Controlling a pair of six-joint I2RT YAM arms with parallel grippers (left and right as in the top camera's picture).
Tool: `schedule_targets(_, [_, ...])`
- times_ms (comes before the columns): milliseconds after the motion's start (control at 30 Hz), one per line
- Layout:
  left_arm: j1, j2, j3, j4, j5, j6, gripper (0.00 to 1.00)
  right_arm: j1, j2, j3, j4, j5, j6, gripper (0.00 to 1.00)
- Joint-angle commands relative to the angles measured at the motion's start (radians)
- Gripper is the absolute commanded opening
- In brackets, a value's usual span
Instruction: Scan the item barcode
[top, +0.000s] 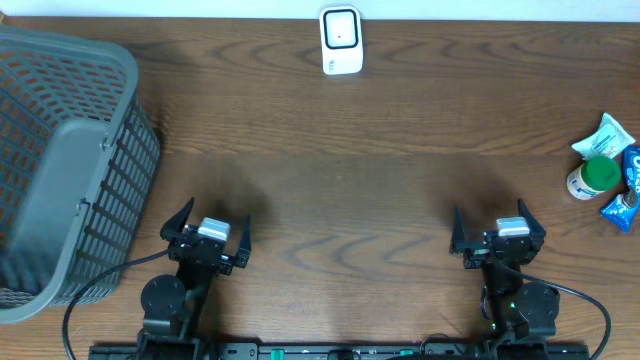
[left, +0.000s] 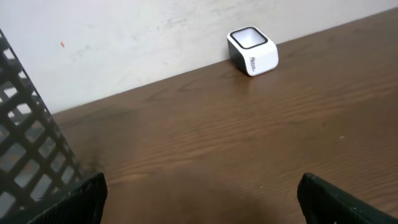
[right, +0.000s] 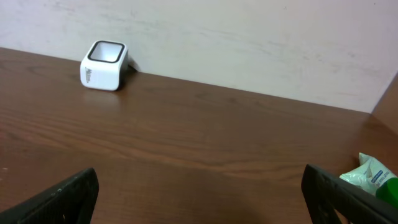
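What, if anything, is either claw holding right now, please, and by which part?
Nothing is held. The left claw and the right claw both stand open and empty, well short of the scanner and the green-capped bottle.

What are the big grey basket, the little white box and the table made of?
The basket is likely plastic: matte grey, with moulded grid walls. The white box is probably hard plastic: glossy, with smooth rounded corners and a dark-rimmed pale window. The table looks like wood or a wood-pattern laminate; brown grain lines show, but not which.
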Motion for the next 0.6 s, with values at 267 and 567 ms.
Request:
schedule_targets(267, [0.011, -0.057, -0.029, -0.032, -0.221, -0.293, 0.98, -0.003, -0.006, -0.001, -0.005, 0.008, 0.01, 0.99])
schedule_targets(567, [0.025, -0.057, -0.029, -0.031, -0.232, -0.277, 0.98, -0.003, -0.006, -0.001, -0.005, 0.008, 0.01, 0.99])
